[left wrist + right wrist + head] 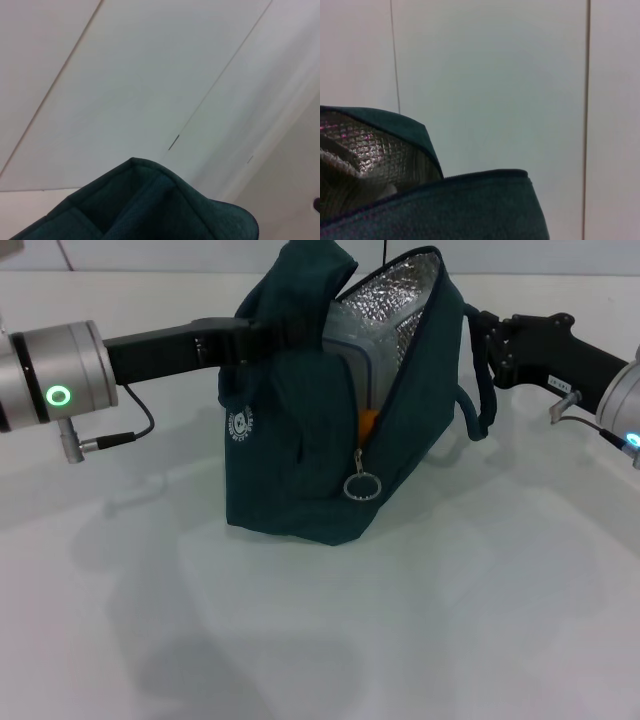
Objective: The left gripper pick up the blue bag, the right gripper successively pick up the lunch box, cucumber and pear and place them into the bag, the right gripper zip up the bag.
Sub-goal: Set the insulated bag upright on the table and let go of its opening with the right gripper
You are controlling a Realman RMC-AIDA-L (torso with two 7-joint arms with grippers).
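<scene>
Jaws of the left gripper (262, 335) are buried in the fabric at the top of the blue bag (290, 470), apparently holding it up, though how they stand I cannot tell. The right gripper (478, 345) sits just beside the bag's far side by a handle loop; its jaws I cannot tell either. The bag stands upright mid-desk (400, 620), mouth gaping, foil lining (395, 305) showing. Something orange (368, 421), likely the pear, peeks through the gap, and no food lies outside, so I judge packing done with only zipping left. The zipper pull ring (362, 486) hangs low on the front, facing open desk on all sides, giving the right arm free approach.
</scene>
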